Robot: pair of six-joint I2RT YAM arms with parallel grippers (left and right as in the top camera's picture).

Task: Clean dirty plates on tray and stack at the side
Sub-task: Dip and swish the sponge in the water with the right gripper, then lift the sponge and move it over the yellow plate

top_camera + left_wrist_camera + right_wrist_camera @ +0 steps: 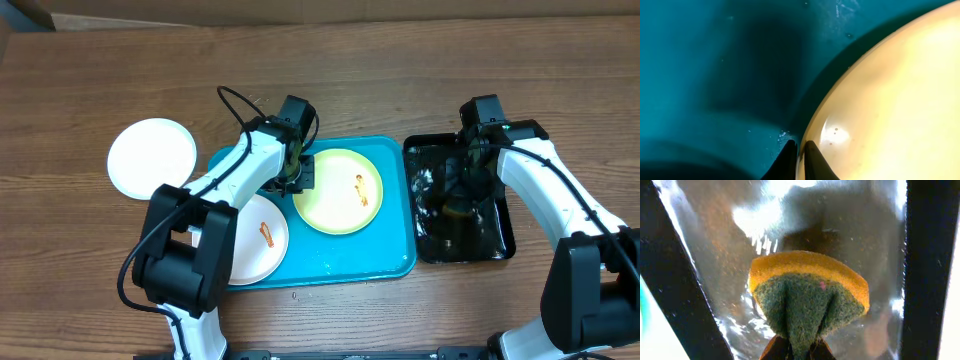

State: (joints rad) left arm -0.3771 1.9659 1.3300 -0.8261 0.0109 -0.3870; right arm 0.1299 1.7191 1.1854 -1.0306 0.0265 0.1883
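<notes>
Left wrist: our left gripper (799, 150) pinching yellow plate (890, 100) rim, plate flat in tray (690, 75). Right gripper (792, 352) clamped on sponge (807, 295) over black tray (460, 257). Scrub step, we reckon; next needs sponge carried over onto smear (360, 188).

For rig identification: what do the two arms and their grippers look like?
The left arm and right arm have white links and black joints. A black cable loops off the left one. The left gripper and right gripper have dark, tapered fingers.
</notes>
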